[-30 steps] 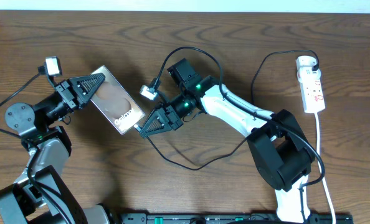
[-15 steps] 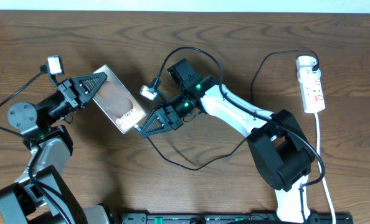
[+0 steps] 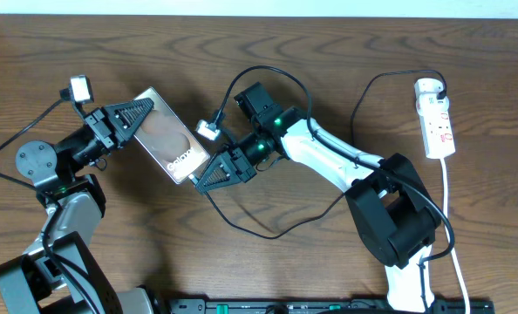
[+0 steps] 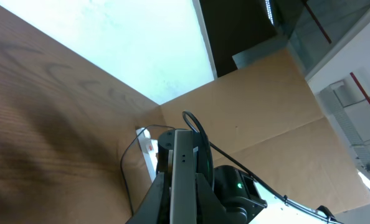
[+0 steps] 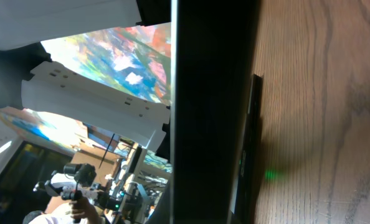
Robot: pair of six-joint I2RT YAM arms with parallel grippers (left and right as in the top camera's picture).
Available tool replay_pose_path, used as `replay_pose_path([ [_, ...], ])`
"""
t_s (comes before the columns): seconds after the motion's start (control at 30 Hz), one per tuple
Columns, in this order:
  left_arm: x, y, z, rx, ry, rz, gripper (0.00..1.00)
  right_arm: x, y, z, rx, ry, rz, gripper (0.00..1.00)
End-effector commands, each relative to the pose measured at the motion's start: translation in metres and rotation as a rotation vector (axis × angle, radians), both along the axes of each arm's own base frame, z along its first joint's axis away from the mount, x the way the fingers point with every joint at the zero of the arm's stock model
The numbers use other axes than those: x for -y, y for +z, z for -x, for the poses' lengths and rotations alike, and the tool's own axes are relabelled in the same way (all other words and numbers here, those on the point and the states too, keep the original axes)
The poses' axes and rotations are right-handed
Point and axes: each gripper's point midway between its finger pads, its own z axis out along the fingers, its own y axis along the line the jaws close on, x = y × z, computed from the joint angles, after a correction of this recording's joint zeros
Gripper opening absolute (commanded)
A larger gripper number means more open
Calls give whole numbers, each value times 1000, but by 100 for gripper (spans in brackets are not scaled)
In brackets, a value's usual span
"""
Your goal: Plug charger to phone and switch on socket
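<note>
Evidently mid-plugging: left pincer [image 3: 139, 116] clamps the angled phone [image 3: 165, 138], right pincer [image 3: 200, 181] clamps the charger [image 3: 276, 234] tip at its lettered end, insertion unclear, and the socket [image 3: 438, 124] at far right awaits switching.

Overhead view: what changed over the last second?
The left pincer, shut on the phone, has carried it slightly to the right, closing the gap to the right pincer. The right pincer, the charger it holds and the socket stayed where they were.
</note>
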Motion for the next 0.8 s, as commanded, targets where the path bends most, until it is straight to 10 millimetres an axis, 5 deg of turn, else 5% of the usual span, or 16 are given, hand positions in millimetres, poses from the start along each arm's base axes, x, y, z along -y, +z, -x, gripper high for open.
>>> replay_pose_path([
  [0.0,4,9,3,57,-17,-38,7,2,1,-1,-23,7,-10,1],
  [0.77,-9,9,4,-10,8,6,7,2,1,-1,-21,5,-12,1],
])
